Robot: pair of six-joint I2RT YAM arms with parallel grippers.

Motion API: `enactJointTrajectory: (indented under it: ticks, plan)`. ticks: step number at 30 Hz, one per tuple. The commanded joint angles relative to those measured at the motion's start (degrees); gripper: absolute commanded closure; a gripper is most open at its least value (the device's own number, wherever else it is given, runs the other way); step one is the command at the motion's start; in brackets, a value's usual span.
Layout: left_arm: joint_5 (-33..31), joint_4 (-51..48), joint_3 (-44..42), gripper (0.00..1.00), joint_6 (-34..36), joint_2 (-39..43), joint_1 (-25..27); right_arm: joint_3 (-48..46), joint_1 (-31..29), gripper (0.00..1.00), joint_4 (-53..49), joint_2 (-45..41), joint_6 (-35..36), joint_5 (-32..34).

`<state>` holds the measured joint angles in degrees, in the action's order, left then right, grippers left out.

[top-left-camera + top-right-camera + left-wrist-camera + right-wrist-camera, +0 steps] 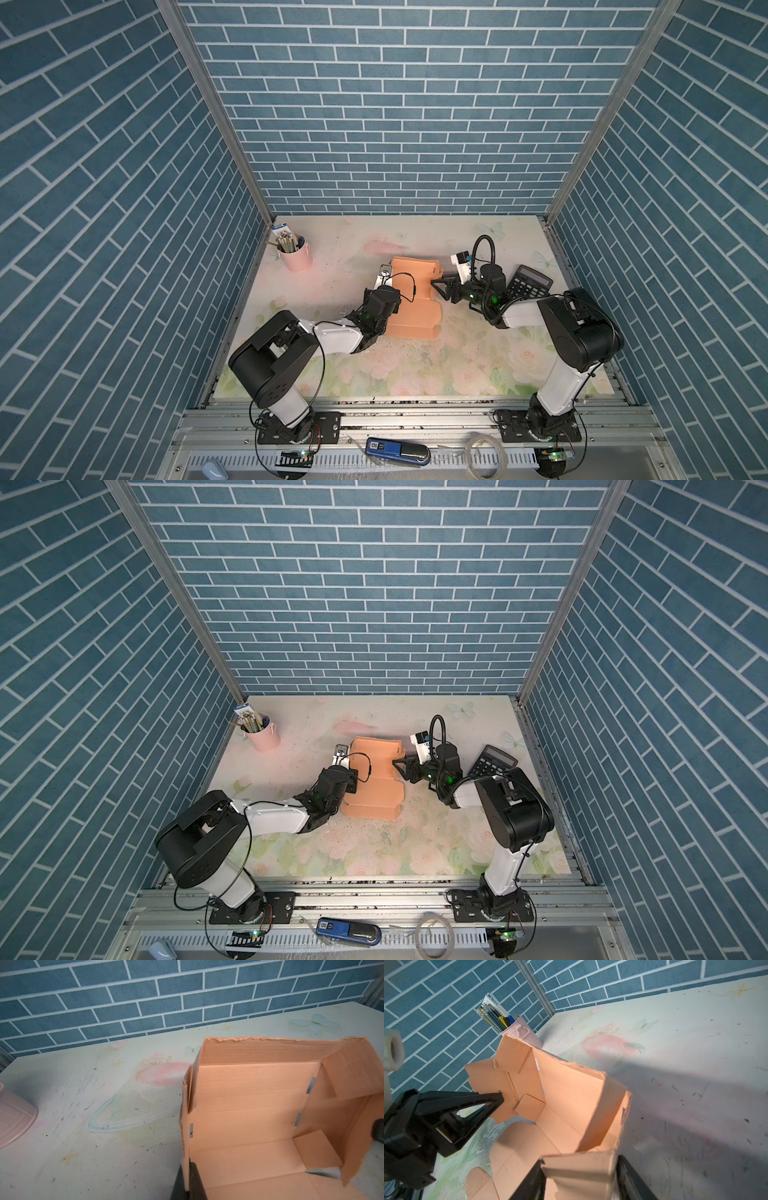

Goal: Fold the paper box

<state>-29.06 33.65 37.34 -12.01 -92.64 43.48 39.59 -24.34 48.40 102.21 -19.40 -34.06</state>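
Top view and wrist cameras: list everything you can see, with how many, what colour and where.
paper box: one, tan-orange, mid-table, partly folded, walls raised
pen holder: one, pink, far left corner of the table, full of pens
calculator: one, black, right side, partly behind the right arm
table: one, pale floral print, scuffed
walls: three, blue brick pattern, around the table
device: one, blue and black, front rail; kind unclear
tubing coil: one, clear, front rail, right of the device
small object: one, pale blue, front left edge, cut off
left arm, right arm: two, white and black, mounted in front
left gripper: one, black, shut on the box's left wall
right gripper: one, black, jaws apart at the box's right side
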Motion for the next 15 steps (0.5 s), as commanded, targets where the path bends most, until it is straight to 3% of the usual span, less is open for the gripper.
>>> enactJointTrajectory:
  ticks: [1,11,15]
  plan:
    - [0.2,-0.8,0.7,1.00,-0.3,-0.1,0.4,1.6,-0.8,0.45,1.1,0.7,1.5,0.4]
    - [-0.4,2.8,-0.8,1.00,-0.4,-1.0,0.4,-0.7,-1.9,0.44,-1.6,-4.6,2.0,1.9]
    - [0.3,5.7,-2.0,1.00,-0.2,-1.5,0.4,-2.0,-1.8,0.45,-6.0,-9.6,4.7,6.4]
